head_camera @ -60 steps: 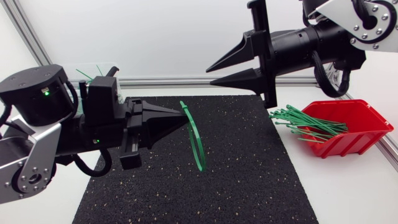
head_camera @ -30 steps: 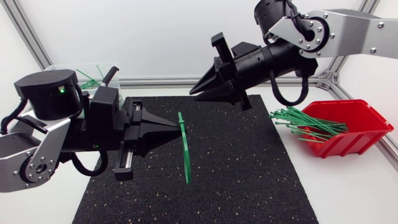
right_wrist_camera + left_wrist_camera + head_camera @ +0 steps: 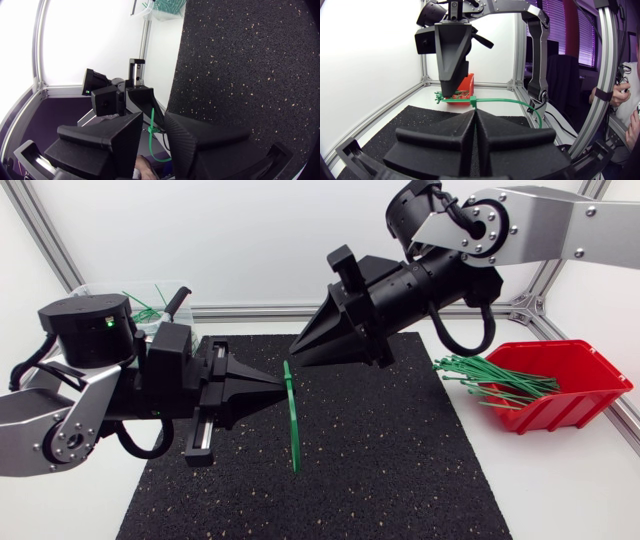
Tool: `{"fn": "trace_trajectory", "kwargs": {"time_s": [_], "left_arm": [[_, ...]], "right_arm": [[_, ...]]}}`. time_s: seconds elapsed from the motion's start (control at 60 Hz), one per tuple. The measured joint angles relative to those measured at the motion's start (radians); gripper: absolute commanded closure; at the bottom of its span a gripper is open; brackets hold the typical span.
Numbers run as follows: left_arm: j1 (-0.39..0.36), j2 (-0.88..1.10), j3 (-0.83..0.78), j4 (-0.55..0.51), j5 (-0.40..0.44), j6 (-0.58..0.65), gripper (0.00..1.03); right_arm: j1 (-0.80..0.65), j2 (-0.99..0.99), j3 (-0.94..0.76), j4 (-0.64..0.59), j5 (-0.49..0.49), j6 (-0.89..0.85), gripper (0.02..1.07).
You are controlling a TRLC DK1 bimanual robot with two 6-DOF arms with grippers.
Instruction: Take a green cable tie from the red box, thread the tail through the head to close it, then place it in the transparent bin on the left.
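The green cable tie (image 3: 291,415) stood on edge above the black mat (image 3: 400,470), pinched at the tips of my left gripper (image 3: 278,385). From the head view it ran as a thin curved strip from just under my right gripper's tip down toward the mat, without lying on it. My left wrist view showed the tie (image 3: 495,101) crossing just ahead of my left fingers (image 3: 455,132), which were pressed together on it near its square head. One end reached to the tip of my right gripper (image 3: 447,90) and the other arched away and down.

My right gripper (image 3: 295,358) pointed down at the top of the tie. In its own view, my right fingers (image 3: 125,132) stood a little apart, with the tie (image 3: 152,125) showing in the gap and touching neither of them.

The red box (image 3: 575,395) sat at the right of the mat, with a bundle of green ties (image 3: 490,375) spilling over its near edge. The transparent bin (image 3: 100,292) stood at the far left corner behind my left arm, with a few green ties inside it.
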Motion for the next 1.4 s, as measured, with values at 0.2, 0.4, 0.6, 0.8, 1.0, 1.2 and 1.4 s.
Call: {"fn": "trace_trajectory", "kwargs": {"time_s": [0.2,0.4,0.6,0.8,1.0,1.2,1.4], "left_arm": [[0.000,0.000,0.007,0.000,0.003,0.011,1.00],[0.000,0.000,0.007,0.000,0.003,0.011,1.00],[0.000,0.000,0.007,-0.004,0.007,0.010,1.00],[-0.009,0.006,0.007,-0.008,0.007,0.011,1.00],[-0.023,0.003,0.007,-0.018,0.003,0.011,1.00],[-0.044,-0.035,0.007,-0.057,-0.018,0.011,1.00],[-0.084,-0.100,0.000,-0.099,-0.023,0.011,1.00]], "right_arm": [[0.038,0.008,0.000,-0.019,0.007,-0.022,0.76],[0.044,0.008,0.000,-0.019,0.030,-0.034,0.84],[0.044,0.008,0.000,-0.018,0.061,-0.037,1.01],[0.050,-0.006,0.000,-0.016,0.090,-0.037,1.01],[0.051,-0.016,0.000,-0.019,0.113,-0.037,1.01],[0.056,-0.021,-0.001,-0.020,0.132,-0.035,1.01],[0.052,-0.021,-0.001,-0.015,0.147,-0.025,1.01]]}}
